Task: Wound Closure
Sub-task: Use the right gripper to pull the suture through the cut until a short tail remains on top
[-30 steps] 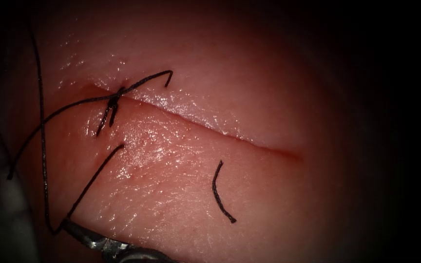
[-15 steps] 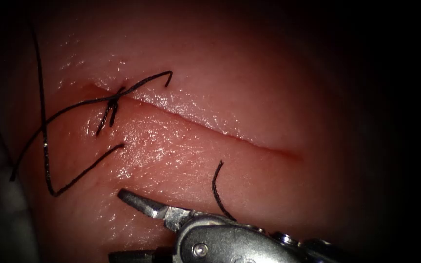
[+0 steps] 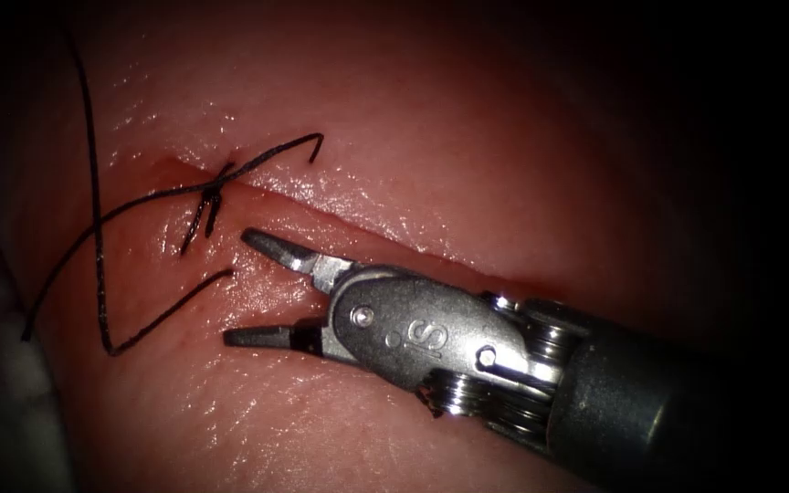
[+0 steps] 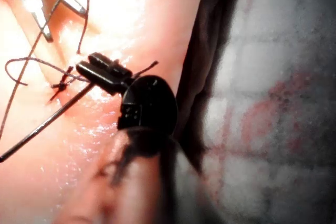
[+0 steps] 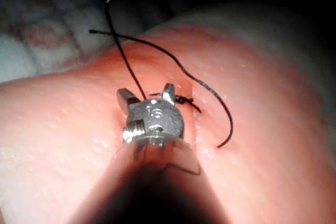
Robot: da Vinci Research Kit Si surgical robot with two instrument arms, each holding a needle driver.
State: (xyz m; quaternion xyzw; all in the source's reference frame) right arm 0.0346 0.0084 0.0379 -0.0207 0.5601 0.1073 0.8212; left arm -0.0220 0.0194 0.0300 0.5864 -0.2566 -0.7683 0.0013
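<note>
With one knot tied, most of the cut lies unclosed.
Right silver needle driver [image 3: 247, 288] gapes empty near black knotted stitch [image 3: 213, 190]; left tool's jaws: cannot tell.

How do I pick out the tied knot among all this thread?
Find the cut running slantwise across the tissue and follow it to its left end in the endoscope view. The knot sits right on the cut there, just past the right tool, whose open jaws hold nothing. Unlike the loose thread nearby, it is a small dark clump with short ends fanning out.
</note>
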